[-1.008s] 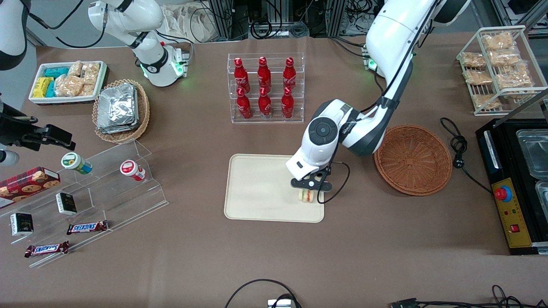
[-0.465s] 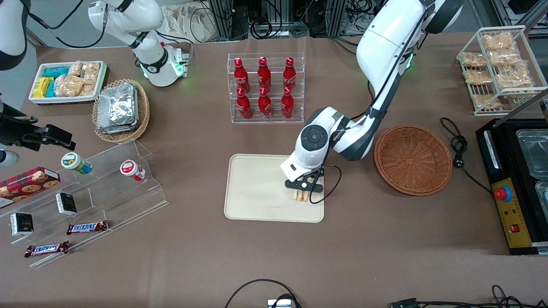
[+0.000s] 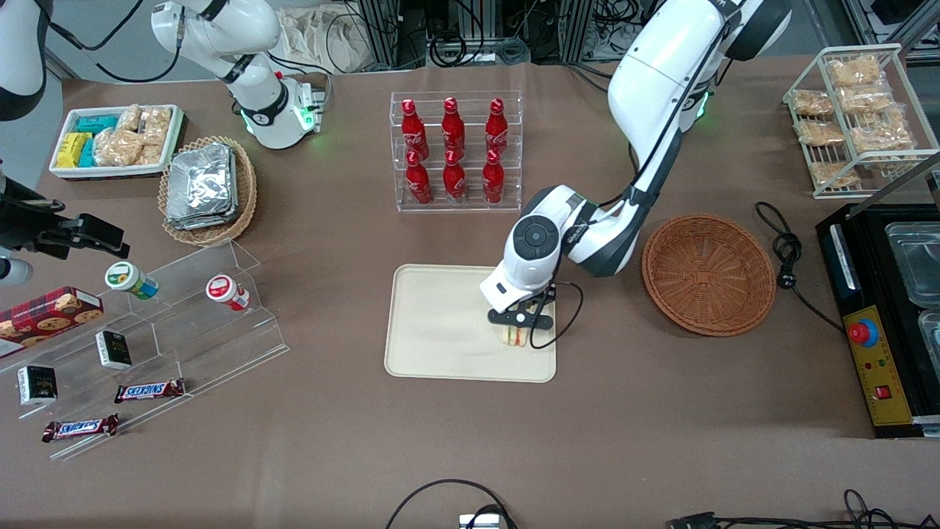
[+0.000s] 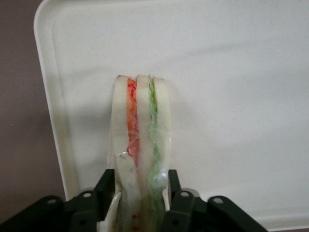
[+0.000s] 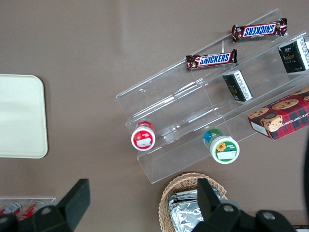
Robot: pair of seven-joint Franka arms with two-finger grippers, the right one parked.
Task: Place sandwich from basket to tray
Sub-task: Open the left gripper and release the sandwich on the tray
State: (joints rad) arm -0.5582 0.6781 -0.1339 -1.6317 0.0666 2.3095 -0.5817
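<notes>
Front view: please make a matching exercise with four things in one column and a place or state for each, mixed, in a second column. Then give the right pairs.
Things:
1. sandwich
2. reddish-brown wicker basket
3. cream tray
4. gripper

Places or states:
A. holds nothing, lies toward the working arm's end of the table
B. opening around the wedge, low over the tray
C. set down between the opening fingers, on the tray toward the edge nearest the basket
D. lies flat, nearer to the front camera than the rack of red bottles

Pairs: 1-C, 2-A, 3-D, 4-B
</notes>
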